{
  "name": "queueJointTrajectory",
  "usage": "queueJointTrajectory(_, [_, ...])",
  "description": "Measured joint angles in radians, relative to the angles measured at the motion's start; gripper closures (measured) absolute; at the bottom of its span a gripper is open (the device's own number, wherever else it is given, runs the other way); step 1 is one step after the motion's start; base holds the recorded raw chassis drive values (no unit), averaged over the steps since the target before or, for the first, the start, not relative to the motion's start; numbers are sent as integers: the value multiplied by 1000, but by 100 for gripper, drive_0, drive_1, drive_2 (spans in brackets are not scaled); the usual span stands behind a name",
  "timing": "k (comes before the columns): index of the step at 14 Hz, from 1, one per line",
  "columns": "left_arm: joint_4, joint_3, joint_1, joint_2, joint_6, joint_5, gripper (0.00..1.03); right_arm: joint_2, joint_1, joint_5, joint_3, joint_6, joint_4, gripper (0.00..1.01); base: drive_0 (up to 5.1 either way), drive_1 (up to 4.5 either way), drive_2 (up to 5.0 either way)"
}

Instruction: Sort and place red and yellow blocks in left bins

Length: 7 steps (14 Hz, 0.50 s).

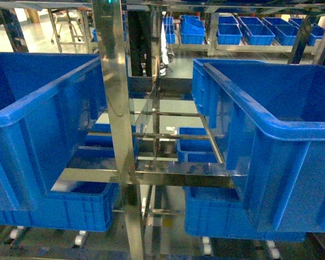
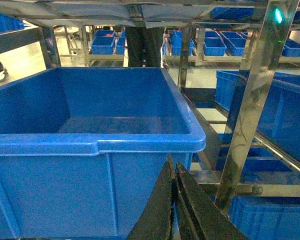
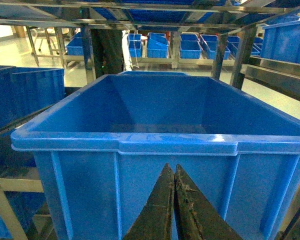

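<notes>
Two deep blue crates stand on a steel rack, one at the left (image 1: 40, 108) and one at the right (image 1: 276, 124) of the head view. My left gripper (image 2: 173, 162) is shut with nothing in it, its tips just in front of the left bin's (image 2: 97, 145) near wall, below the rim. My right gripper (image 3: 171, 167) is also shut and empty, close to the front wall of the right crate (image 3: 155, 142). Both crates look empty inside. No red or yellow blocks are in view. Neither gripper shows in the head view.
A shiny steel upright (image 1: 116, 119) stands between the two crates, with crossbars (image 1: 151, 176) below. More blue crates (image 1: 211, 211) sit on the lower shelf and on far racks (image 1: 249, 32). A person's dark legs (image 1: 140, 40) stand behind the rack.
</notes>
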<state>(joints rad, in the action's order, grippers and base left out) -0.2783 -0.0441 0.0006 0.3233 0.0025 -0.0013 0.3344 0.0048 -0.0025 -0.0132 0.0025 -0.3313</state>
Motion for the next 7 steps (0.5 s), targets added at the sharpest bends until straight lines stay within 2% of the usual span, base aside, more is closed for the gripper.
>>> queueJointTrajectory(7, [87, 29, 0, -133, 0, 1, 101, -149, 0, 0, 0, 0, 145, 99, 0, 0, 0])
